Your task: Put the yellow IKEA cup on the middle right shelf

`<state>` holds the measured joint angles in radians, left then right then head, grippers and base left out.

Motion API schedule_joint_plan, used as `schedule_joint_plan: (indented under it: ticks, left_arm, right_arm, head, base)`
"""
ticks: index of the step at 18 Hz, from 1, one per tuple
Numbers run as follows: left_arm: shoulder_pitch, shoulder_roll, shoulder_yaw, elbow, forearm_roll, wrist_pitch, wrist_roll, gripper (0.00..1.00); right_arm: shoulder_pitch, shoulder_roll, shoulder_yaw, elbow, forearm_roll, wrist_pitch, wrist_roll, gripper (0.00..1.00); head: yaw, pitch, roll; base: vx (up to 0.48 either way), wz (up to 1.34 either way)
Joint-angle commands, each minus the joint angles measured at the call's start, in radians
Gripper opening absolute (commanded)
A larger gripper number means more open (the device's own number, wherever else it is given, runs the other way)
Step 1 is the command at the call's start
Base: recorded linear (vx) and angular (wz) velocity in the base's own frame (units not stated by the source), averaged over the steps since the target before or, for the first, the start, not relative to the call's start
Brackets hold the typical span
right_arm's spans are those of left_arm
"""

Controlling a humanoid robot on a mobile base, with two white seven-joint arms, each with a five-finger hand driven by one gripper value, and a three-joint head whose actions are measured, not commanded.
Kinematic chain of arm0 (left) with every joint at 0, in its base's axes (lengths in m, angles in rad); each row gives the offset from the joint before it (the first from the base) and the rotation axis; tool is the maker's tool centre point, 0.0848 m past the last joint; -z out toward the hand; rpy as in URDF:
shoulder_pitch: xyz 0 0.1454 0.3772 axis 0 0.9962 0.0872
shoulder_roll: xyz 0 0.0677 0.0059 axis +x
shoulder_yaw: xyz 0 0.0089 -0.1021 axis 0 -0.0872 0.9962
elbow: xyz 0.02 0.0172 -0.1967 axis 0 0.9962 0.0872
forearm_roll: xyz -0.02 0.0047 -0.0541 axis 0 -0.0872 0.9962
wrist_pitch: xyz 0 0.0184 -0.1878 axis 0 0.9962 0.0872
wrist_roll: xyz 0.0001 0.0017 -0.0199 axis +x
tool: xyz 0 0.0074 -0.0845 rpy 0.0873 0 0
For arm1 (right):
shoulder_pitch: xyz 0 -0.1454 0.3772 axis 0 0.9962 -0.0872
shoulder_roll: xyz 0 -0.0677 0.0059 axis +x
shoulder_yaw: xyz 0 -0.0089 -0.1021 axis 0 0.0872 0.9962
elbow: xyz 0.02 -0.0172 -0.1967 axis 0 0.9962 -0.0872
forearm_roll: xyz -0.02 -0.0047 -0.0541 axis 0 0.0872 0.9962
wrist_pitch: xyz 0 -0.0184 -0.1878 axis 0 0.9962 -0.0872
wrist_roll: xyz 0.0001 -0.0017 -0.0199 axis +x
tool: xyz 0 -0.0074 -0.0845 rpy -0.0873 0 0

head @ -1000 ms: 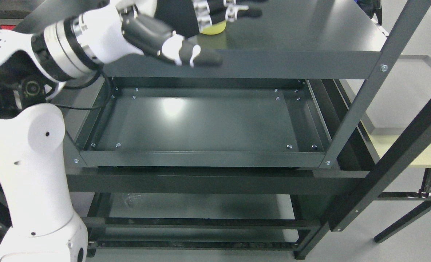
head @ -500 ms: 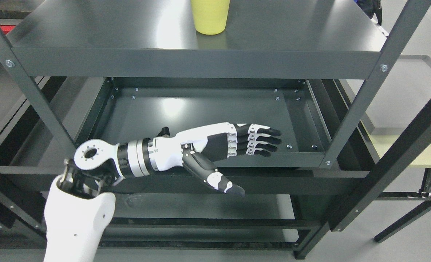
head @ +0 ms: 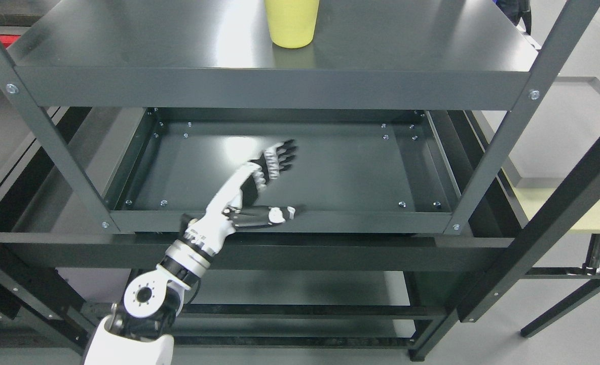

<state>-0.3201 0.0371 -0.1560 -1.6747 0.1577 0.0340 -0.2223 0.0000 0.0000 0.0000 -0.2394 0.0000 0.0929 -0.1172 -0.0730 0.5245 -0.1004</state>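
My left hand (head: 252,190), white shell with black jointed fingers (head: 279,157), is spread flat and empty, fingers straight and thumb splayed out along the front lip of the tray-shaped lower shelf (head: 330,172), a smooth dark metal pan with a raised rim and small bolts at its corners. Above that shelf lies the flat, glossy middle shelf (head: 406,45). On it stands the yellow IKEA cup (head: 291,23), a smooth tapered tumbler, upright and well clear of my hand.
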Motion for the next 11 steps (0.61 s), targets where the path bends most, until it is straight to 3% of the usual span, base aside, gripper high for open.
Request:
schedule_joint_plan:
  ticks: [1, 4, 11]
  left_arm:
    - [0.179, -0.020, 0.138, -0.077, -0.038, -0.034, 0.195, 0.99]
    - [0.239, -0.020, 0.167, -0.102, -0.041, -0.010, 0.199, 0.99]
    - [0.202, -0.020, 0.203, -0.103, -0.041, -0.010, 0.195, 0.99]
  right_arm:
    - [0.014, -0.017, 0.017, 0.000, -0.025, 0.001, 0.001, 0.99]
    - [0.014, -0.017, 0.017, 0.000, -0.025, 0.001, 0.001, 0.99]
    - [0.014, -0.017, 0.017, 0.000, -0.025, 0.001, 0.001, 0.99]
  head:
    - [0.0000, 0.000, 0.000]
    - [0.0000, 0.000, 0.000]
    - [0.0000, 0.000, 0.000]
  base:
    - [0.006, -0.01]
    - [0.002, 0.00]
    - [0.000, 0.00]
